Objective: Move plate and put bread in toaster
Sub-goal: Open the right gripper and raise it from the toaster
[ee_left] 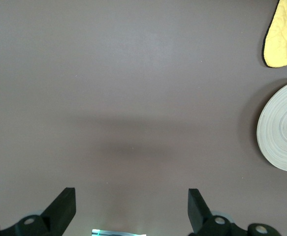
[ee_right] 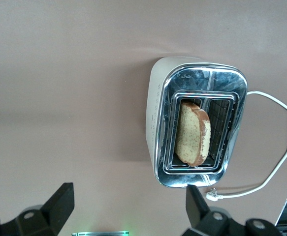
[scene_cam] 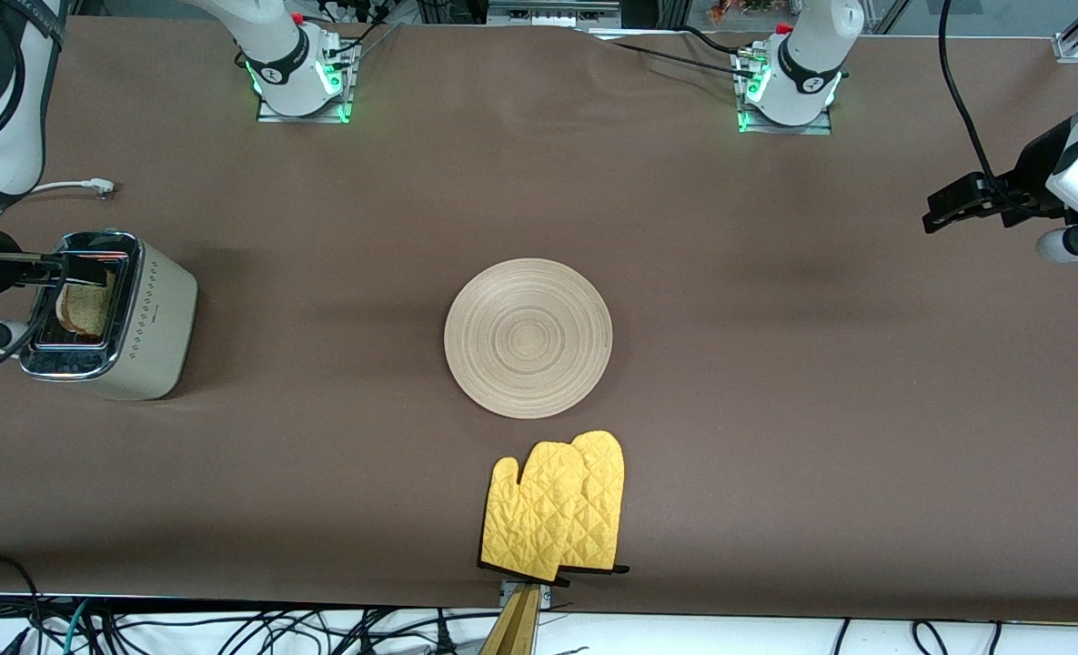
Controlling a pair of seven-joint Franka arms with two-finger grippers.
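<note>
Presently catalogued, with the round, flat, light beige wooden plate as the landmark:

- Round, flat, light beige wooden plate (scene_cam: 528, 337) with concentric ring grooves: lies bare on the brown table cover (scene_cam: 775, 382), about midway between the two ends of the table.
- Boxy cream-coloured two-slot toaster (scene_cam: 111, 314) with a shiny chrome top and a dot pattern on its side: stands well apart from the plate, toward the right arm's end of the table.
- Square slice of light brown speckled bread (ee_right: 193, 133) with a darker crust: sits in one slot of the toaster, leaning, its upper part showing above the slot.
- White cord (ee_right: 271, 147) with its plug: lies on the cover beside the toaster, farther from the front camera than the plate.
- Pair of yellow quilted oven mitts (scene_cam: 557, 505) with black trim: lie overlapping near the plate, nearer to the front camera, at the table's edge.
- Right gripper (ee_right: 128, 206): hangs in the air over the toaster, its fingers wide apart and holding nothing.
- Left gripper (ee_left: 132, 206): hangs over bare cover toward the left arm's end of the table, well apart from the plate, its fingers wide apart and holding nothing.
</note>
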